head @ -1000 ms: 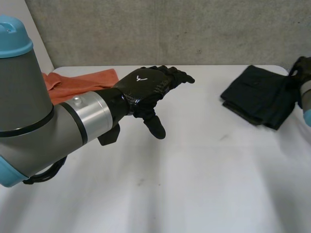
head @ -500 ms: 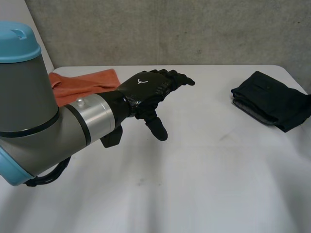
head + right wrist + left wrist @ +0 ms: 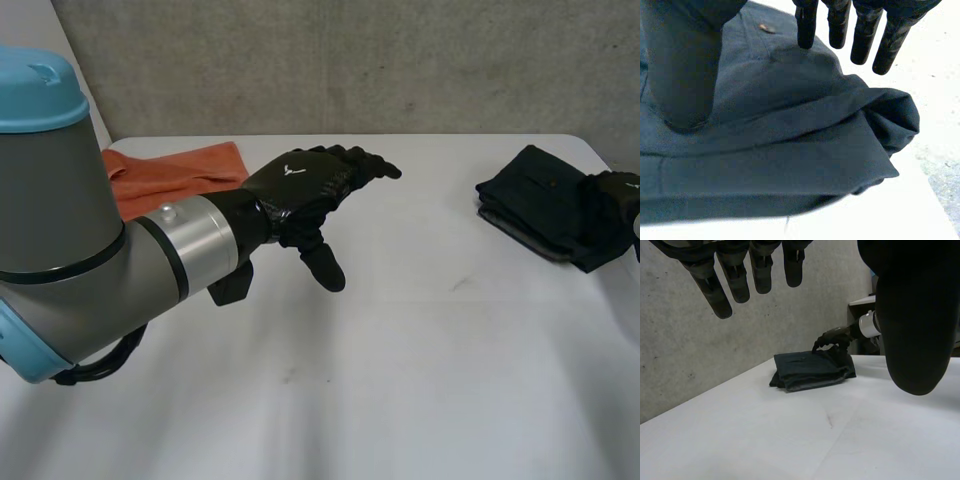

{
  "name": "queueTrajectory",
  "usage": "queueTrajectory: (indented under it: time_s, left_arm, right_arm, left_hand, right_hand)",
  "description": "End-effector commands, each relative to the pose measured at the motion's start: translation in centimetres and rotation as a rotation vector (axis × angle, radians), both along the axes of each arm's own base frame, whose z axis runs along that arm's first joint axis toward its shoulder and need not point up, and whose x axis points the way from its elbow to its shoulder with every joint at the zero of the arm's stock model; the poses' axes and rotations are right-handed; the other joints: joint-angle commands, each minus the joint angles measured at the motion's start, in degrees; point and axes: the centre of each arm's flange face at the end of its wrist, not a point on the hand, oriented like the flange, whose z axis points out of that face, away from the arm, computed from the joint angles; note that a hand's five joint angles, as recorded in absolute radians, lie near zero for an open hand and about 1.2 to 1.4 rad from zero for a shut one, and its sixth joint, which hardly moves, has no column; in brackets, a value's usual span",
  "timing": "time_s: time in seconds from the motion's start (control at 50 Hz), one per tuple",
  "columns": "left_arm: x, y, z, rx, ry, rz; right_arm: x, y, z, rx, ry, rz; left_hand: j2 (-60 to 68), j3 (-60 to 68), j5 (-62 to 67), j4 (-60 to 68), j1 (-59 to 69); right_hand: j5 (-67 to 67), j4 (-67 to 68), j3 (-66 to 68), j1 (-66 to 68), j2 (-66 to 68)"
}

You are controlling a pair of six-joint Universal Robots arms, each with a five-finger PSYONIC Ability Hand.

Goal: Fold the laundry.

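Note:
A folded black garment point(image 3: 540, 203) lies at the table's right side. My right hand point(image 3: 617, 189) rests at its right end. In the right wrist view its fingers point(image 3: 865, 30) are straight and spread above the garment's point(image 3: 790, 140) folded edge, with the thumb point(image 3: 685, 65) over the cloth and nothing pinched. The left hand point(image 3: 300, 185) hovers over the middle of the table, open and holding nothing. From the left wrist, the garment point(image 3: 810, 371) shows beyond my fingertips point(image 3: 735, 277), and the right hand point(image 3: 832, 337) touches its far edge.
An orange cloth point(image 3: 170, 170) lies flat at the table's back left, partly behind my left arm point(image 3: 70, 230). A grey concrete wall point(image 3: 350, 60) stands behind the table. The table's right edge point(image 3: 615, 160) runs close to the black garment.
The black garment has shifted right. The right hand that held its end has opened and now rests at that end. The left hand has barely moved.

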Motion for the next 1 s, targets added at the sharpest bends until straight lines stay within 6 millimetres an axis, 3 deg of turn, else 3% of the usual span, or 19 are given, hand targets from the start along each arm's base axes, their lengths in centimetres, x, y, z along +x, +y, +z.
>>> queueTrajectory:
  time_s: [0.02, 0.12, 0.3, 0.36, 0.4, 0.46, 0.7, 1.0]
  left_arm:
    - [0.0, 0.0, -0.1, 0.001, 0.0, -0.002]
    - [-0.2, -0.1, -0.5, 0.003, -0.004, -0.003]
    - [-0.3, -0.3, -1.0, 0.016, -0.012, -0.004]
    - [-0.3, -0.3, -1.1, 0.02, -0.013, -0.003]
    - [-0.3, -0.3, -1.1, 0.019, -0.014, -0.004]
    - [-0.3, -0.3, -1.2, 0.019, -0.014, -0.004]
    - [-0.5, -0.6, -2.0, 0.038, -0.026, -0.004]
    - [-0.7, -0.7, -2.4, 0.04, -0.027, -0.005]
  right_arm:
    - [-0.3, 0.2, 0.9, -0.074, 0.154, 0.047]
    - [-1.8, -0.4, 1.8, -0.13, 0.177, 0.041]
    - [-2.1, -1.1, 2.1, -0.162, 0.116, 0.056]
    - [-3.9, -2.4, 3.2, -0.215, -0.005, -0.007]
    - [-6.1, -3.3, 3.9, -0.245, -0.123, -0.062]
    - [-7.5, -3.8, 3.9, -0.259, -0.25, -0.093]
    - [-6.2, -4.0, -0.2, -0.192, -0.318, -0.063]
    - [-5.0, -3.9, -0.9, -0.195, -0.22, -0.058]
  left_hand:
    - [-1.0, -0.3, -1.8, -1.0, 0.2]
    - [-0.9, -0.1, -1.7, -0.8, 0.4]
    - [-0.9, -0.1, -1.7, -0.8, 0.4]
    - [-0.9, -0.1, -1.7, -0.8, 0.4]
    - [-0.9, -0.1, -1.7, -0.8, 0.4]
    - [-0.9, -0.1, -1.7, -0.8, 0.4]
    - [-0.9, -0.1, -1.7, -0.8, 0.4]
    - [-0.7, 0.1, -1.5, -0.6, 0.6]
  right_hand:
    - [-4.1, -3.5, -2.3, -1.6, -2.7]
    - [-4.1, -3.5, -2.3, -1.6, -2.7]
    - [-4.1, -3.5, -2.3, -1.6, -2.7]
    - [-4.1, -3.5, -2.3, -1.6, -2.7]
    - [-4.1, -3.5, -2.3, -1.6, -2.7]
    - [-4.1, -3.5, -2.3, -1.6, -2.7]
    - [-3.5, -2.9, -1.8, -1.0, -2.1]
    - [6.4, 7.0, 8.1, 8.9, 7.8]
